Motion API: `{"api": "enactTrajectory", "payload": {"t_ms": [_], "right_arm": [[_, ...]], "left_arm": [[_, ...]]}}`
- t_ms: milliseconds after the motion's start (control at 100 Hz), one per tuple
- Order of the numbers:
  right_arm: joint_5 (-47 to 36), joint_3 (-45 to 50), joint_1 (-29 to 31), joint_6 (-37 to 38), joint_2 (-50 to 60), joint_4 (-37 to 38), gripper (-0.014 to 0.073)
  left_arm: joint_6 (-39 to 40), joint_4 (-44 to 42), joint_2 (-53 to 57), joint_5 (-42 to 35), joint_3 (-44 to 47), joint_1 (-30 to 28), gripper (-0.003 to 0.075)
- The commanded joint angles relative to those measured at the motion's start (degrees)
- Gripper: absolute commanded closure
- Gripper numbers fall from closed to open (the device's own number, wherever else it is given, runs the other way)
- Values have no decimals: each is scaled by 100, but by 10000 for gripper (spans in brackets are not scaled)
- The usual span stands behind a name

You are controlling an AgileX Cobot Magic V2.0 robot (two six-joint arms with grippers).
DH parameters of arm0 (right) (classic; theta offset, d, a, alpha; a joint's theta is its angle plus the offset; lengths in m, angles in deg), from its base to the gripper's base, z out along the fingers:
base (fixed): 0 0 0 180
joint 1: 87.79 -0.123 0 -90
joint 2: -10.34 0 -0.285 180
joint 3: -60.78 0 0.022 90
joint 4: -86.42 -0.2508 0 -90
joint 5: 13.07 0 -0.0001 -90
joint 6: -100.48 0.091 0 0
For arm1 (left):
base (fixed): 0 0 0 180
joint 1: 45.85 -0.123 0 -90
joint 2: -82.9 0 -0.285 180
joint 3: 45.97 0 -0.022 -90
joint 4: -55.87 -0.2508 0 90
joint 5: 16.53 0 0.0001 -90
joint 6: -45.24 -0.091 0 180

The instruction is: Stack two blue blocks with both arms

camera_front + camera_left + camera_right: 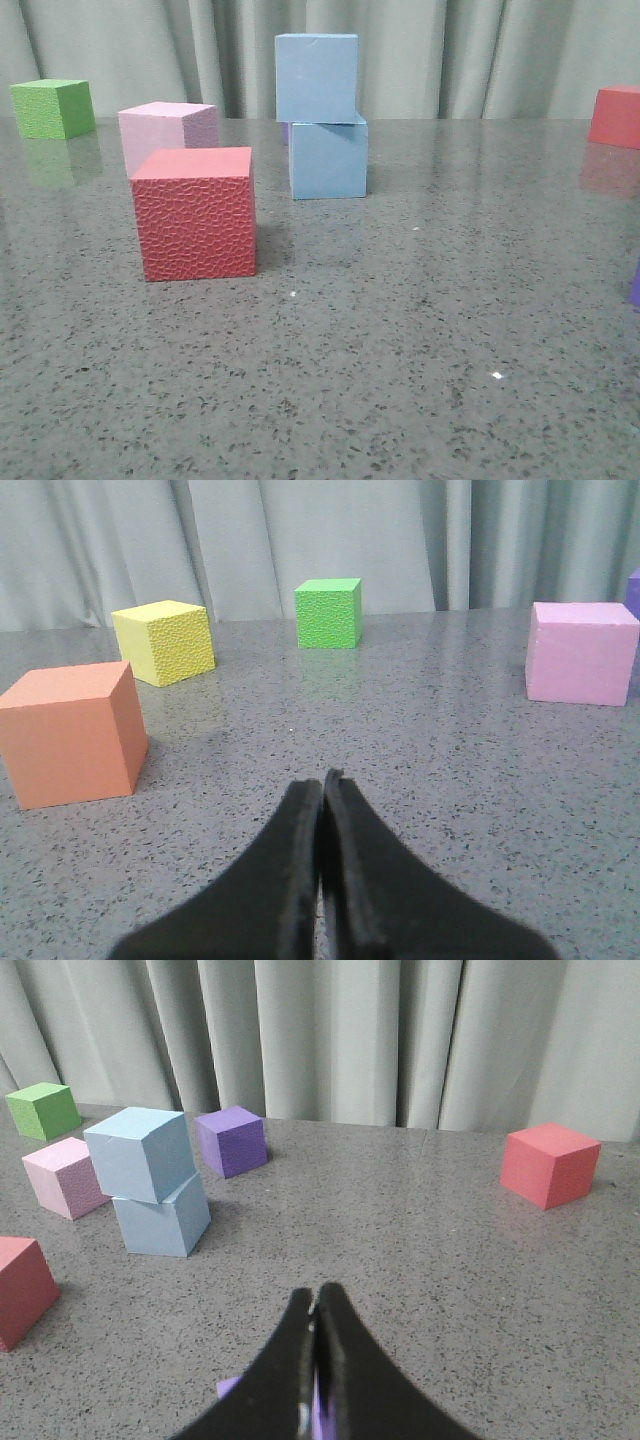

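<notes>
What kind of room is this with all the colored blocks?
Probably a robot practice lab, not a home. Foam cubes, like the two stacked pale blue foam cubes and the red textured cube, sit on a speckled grey stone-look tabletop, with a plain grey curtain hung behind as a backdrop.

Upper blue block (316, 77): pale sky blue, plain. Lower blue block (328, 159): the same pale blue. Red cube (196, 213): coral red, pebbled relief on its front face. Pink cube (166, 133): pale pink. Green cube (52, 108): bright green, finely grained. Yellow cube (164, 641): lemon yellow, grained. Orange cube (72, 733): salmon orange, smooth. Purple cube (232, 1141): violet. Far red cube (549, 1164): plain red. Table (400, 350): grey, black-speckled. Curtain (450, 50): pale grey-green. Both grippers' fingers (290, 880): black.
</notes>
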Motion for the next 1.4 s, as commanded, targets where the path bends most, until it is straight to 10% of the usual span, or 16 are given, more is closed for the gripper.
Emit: {"api": "enactTrajectory", "payload": {"t_ms": [0, 880, 1390], "right_arm": [[-450, -115, 35, -4, -57, 163, 662], [-723, 184, 264, -27, -57, 167, 662], [-4026, 2433, 2505, -1707, -11, -1871, 662]], "left_arm": [[14, 54, 202, -504, 142, -30, 739], [14, 54, 202, -504, 142, -30, 739], [14, 54, 202, -504, 142, -30, 739]]}}
